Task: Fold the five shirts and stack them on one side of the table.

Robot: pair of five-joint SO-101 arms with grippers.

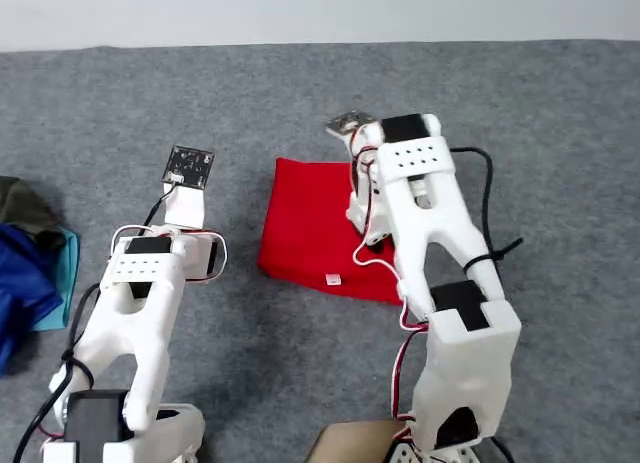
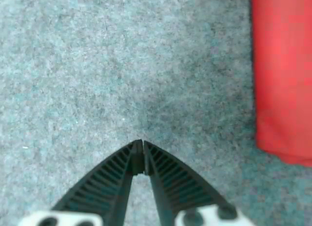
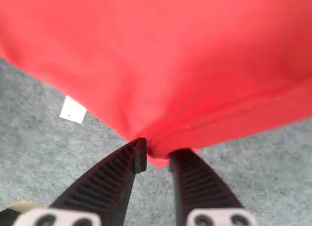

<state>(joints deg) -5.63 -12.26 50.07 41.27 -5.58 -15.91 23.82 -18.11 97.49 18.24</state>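
red shirt point(image 1: 310, 223): is lying folded near the middle of the table point(image 1: 250, 93), with a small white tag point(image 1: 332, 279) showing at its 6 o'clock edge.
right gripper point(image 3: 157, 155): is pinching the red shirt's edge between its two black fingers on the shirt's 3 o'clock side. The cloth is bunching where it is being held.
left gripper point(image 2: 143, 145): is hanging over bare grey felt at the shirt's 9 o'clock, clear of the cloth. Its fingertips are pressing together with nothing between them.
heap of shirts point(image 1: 25, 263): blue, teal and dark green cloth is lying loosely piled at the table's 9 o'clock edge, well apart from the red shirt.
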